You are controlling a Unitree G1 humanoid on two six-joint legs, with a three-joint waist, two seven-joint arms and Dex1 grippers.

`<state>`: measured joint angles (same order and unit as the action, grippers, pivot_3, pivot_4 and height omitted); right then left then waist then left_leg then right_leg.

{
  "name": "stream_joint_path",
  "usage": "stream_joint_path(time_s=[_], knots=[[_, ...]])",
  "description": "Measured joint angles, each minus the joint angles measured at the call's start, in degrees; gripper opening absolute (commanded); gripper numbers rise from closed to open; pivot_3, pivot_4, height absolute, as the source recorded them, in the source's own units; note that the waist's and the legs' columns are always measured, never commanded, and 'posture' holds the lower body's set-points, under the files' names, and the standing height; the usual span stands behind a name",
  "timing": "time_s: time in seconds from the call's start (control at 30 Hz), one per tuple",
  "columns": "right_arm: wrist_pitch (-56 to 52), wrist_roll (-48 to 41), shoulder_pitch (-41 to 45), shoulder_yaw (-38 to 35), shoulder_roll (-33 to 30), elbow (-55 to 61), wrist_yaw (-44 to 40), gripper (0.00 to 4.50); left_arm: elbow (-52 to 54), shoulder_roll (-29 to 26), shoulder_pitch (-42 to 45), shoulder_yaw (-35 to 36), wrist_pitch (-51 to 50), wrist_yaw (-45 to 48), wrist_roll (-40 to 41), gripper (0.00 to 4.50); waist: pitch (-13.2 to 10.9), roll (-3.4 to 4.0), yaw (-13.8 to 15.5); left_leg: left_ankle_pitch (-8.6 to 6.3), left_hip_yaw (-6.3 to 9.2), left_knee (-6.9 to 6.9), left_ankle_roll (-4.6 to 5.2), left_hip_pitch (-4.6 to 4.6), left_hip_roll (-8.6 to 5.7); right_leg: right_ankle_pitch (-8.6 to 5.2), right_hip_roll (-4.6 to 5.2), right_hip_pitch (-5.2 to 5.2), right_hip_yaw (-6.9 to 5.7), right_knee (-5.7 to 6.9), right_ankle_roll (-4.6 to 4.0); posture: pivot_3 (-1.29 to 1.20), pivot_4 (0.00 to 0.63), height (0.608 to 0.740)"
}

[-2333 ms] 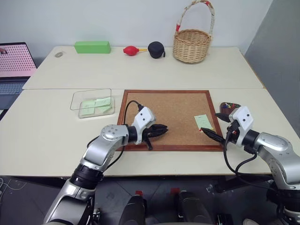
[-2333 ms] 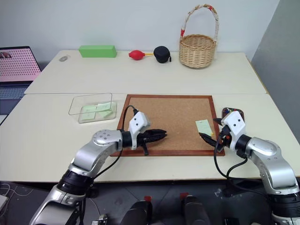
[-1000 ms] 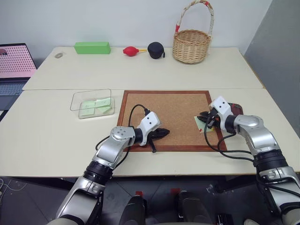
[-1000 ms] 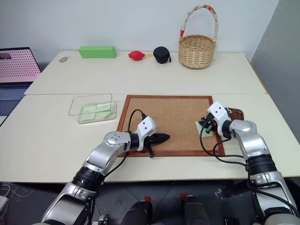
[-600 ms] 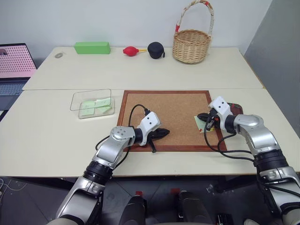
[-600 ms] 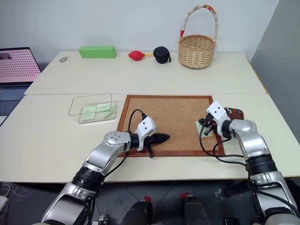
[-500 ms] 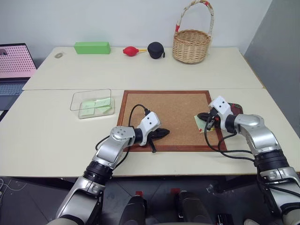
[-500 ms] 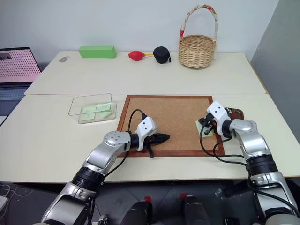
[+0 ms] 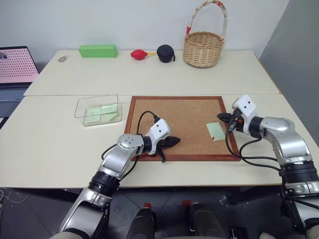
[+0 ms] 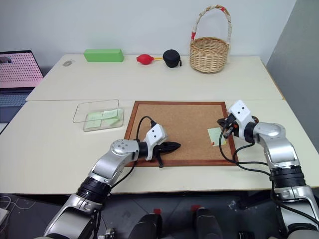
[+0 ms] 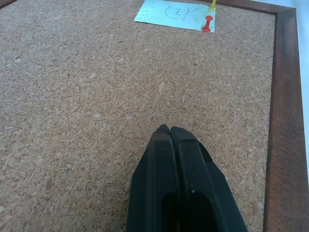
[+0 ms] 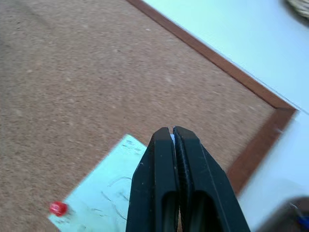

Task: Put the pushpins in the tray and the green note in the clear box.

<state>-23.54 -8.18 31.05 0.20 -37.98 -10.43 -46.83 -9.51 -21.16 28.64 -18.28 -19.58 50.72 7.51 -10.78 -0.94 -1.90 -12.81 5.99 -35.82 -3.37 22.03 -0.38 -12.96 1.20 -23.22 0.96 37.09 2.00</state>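
Right claw [image 9: 221, 116]: pressed together, lifted just above the far right corner of the green note [image 9: 216, 131], not touching it. Cannot tell whether anything is pinched between the tips; just a pale sliver there in the right wrist view.

Left claw [image 9: 175, 141]: pressed together too, empty, parked low over the near edge of the corkboard [image 9: 174, 117].

Green note: flat on the right side of the corkboard, near the frame. Red pin [image 9: 213, 138] stuck in its near corner. Yellow pin [image 11: 212, 4] by the far corner, seen from the left wrist; hard to say whether in the paper or already out.

Tray [image 12: 285, 217]: dark corner just off the board's right side, beside the right claw, with a speck of colour in it, so probably some pins dropped in already.

Clear box [image 9: 82, 107]: on the table left of the board, well apart from the note, with green paper [image 9: 102, 113] inside.

Progress, judged: partway. Left to do: red pin out and into the tray, maybe the yellow one too, then the note carried across into the box.

Against a second ago: right claw then low on the note's far corner, now raised and pulled back toward the tray side. Note in the same spot, red pin in the same corner. Left claw in the same place, no change.
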Motion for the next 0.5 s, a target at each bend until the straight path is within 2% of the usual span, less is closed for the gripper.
stream_joint_path(time_s=[0.17, 0.47, 0.5], knots=[[0.2, 1.8, -0.5, -3.3, -2.5, -3.8, 4.6, 0.01, 0.4, -0.1, -0.4, 0.1, 0.0, 0.0, 0.0, 0.00, 0.0, 0.00, 0.0, 0.00, -0.03, 0.02, 0.00, -0.01, 0.01, -0.01, 0.00, 0.00, 0.02, 0.00, -0.01, 0.00, 0.150, 0.740], [5.0, 7.5, -1.1, -1.7, -3.8, -11.3, 8.6, 0.01, 0.4, -0.1, -0.4, 0.1, 0.0, 0.0, -0.1, 0.00, 0.0, 0.04, 0.0, 0.00, -0.10, 0.01, 0.01, -0.04, 0.01, 0.00, 0.00, 0.00, 0.08, 0.01, 0.00, 0.00, 0.150, 0.740], [5.8, 8.1, -1.0, -1.2, -3.8, -12.2, 8.8, 0.44, 0.4, -0.1, -0.4, 0.1, 0.0, 0.0, -0.2, 0.00, 0.0, 0.04, 0.0, 0.00, -0.10, 0.01, 0.01, -0.04, 0.01, 0.00, 0.00, 0.00, 0.07, 0.01, 0.00, 0.00, 0.150, 0.740]])
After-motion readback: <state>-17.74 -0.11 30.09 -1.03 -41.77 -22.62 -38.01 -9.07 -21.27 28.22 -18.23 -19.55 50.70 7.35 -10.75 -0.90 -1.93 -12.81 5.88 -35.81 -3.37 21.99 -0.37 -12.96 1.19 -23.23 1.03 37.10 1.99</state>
